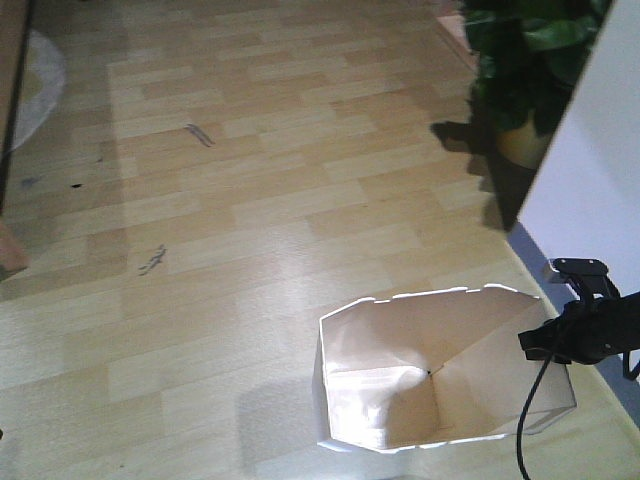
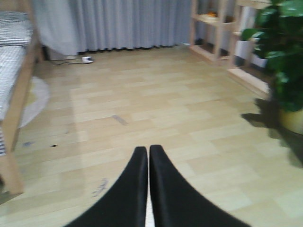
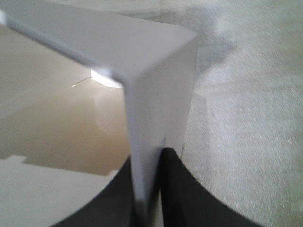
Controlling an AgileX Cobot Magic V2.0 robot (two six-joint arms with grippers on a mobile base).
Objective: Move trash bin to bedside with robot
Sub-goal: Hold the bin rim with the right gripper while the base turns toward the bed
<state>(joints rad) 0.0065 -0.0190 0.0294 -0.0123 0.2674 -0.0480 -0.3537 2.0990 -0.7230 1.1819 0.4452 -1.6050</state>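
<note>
- Front view: the trash bin [image 1: 440, 370] is held above the wooden floor [image 1: 260, 170], low in the picture and to the right of the middle. It is upright and its open top shows a cream inside.
- At the bin's right rim is the right gripper [image 1: 540, 342], black and small, touching the edge. A black cable [image 1: 528, 410] hangs down from it in front of the bin wall. From this view I cannot tell how the jaws stand.
- Behind the gripper is a white panel [image 1: 590, 150], and further back a potted plant [image 1: 520, 60] stands in the corner, well apart from the bin.
- Left wrist view: the left gripper [image 2: 149, 189] has its two black fingers pressed together, with nothing between them, and it hangs above bare floor.
- The bed [image 2: 16, 109] is at the far left, a light wooden frame with a small-check cover [image 2: 9, 47]. A grey curtain [image 2: 118, 23] closes the back of the room and wooden shelves [image 2: 213, 28] stand at the right, beside the plant [image 2: 284, 61]. The bin does not show in this view.
- Right wrist view: the right gripper [image 3: 151, 194] is clamped on the white wall of the trash bin [image 3: 156, 71], one finger inside and one outside, near a corner of the rim.
</note>
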